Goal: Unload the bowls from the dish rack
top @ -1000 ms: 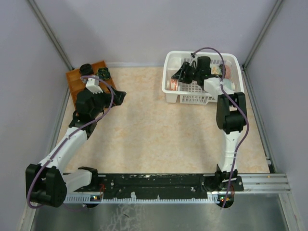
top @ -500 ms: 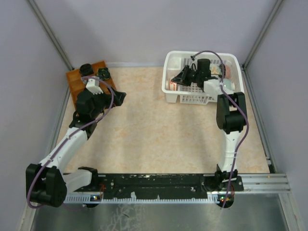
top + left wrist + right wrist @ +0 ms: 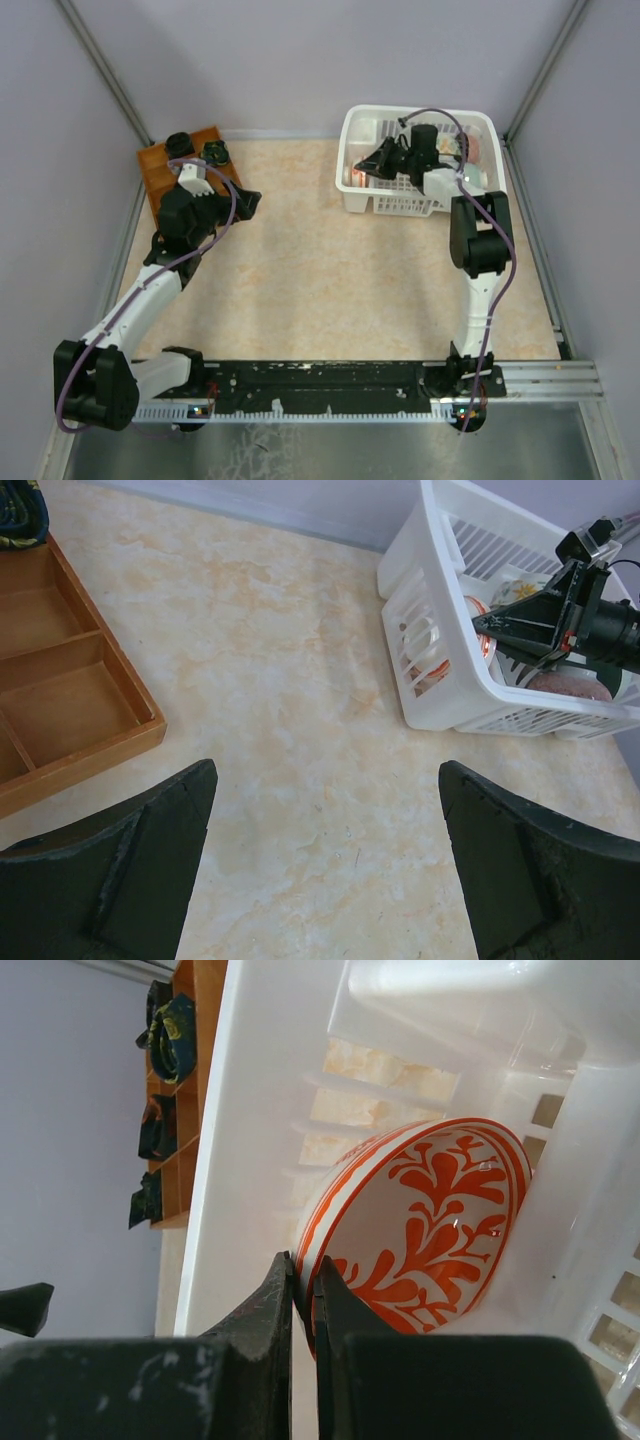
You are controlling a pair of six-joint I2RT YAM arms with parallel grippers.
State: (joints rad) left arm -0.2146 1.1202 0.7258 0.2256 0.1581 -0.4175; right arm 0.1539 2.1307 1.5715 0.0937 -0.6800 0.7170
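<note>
Bowl rim pinched by right end effector beside dish rack wall; left end effector gapes.

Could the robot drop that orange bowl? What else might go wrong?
The right gripper has its jaws shut on just the thin rim of the orange bowl, so it might slip and fall when lifted. The bowl also stands close to the dish rack wall, so it could catch there and tug the rack along.
</note>
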